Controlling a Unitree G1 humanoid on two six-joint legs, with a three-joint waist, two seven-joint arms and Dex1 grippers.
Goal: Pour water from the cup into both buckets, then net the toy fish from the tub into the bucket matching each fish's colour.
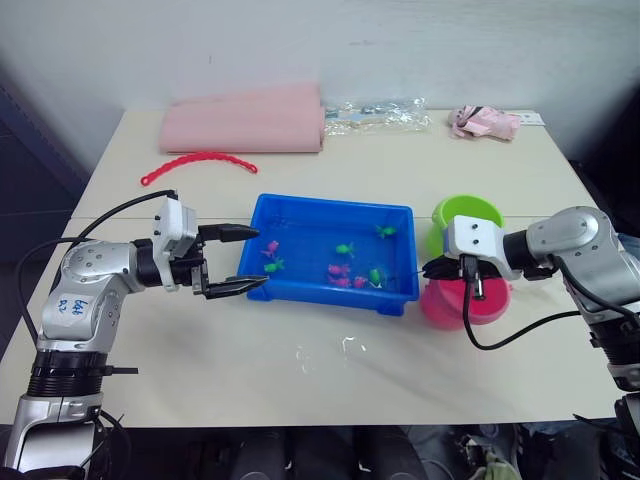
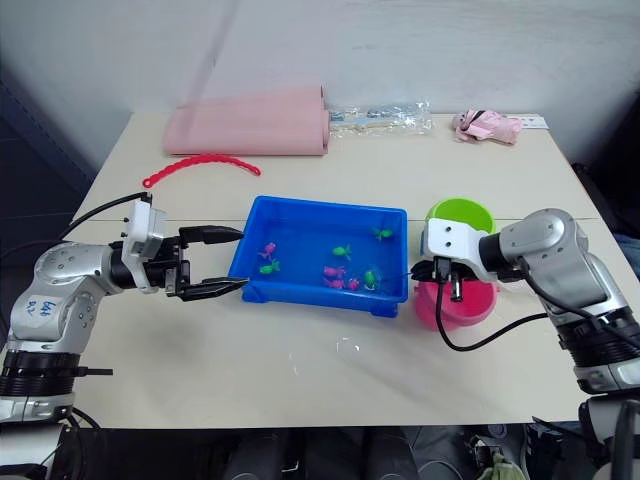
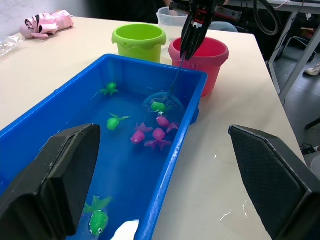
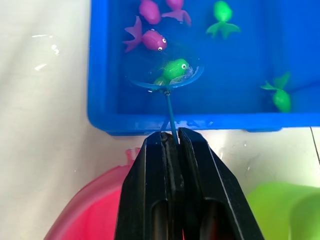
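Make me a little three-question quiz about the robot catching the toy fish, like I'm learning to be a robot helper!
1. True or false: the left gripper is holding the net.
2. What colour is the fish sitting in the net? A) pink B) green C) yellow
3. Fill in the word: the net's hoop is down inside the ____.

Key:
1. False. The right gripper pinches the net's thin handle; the left gripper is open beside the tub, holding nothing.
2. B. A green fish lies in the hoop.
3. Tub. The hoop is in the blue tub, close to the end near the pink bucket and the green bucket.
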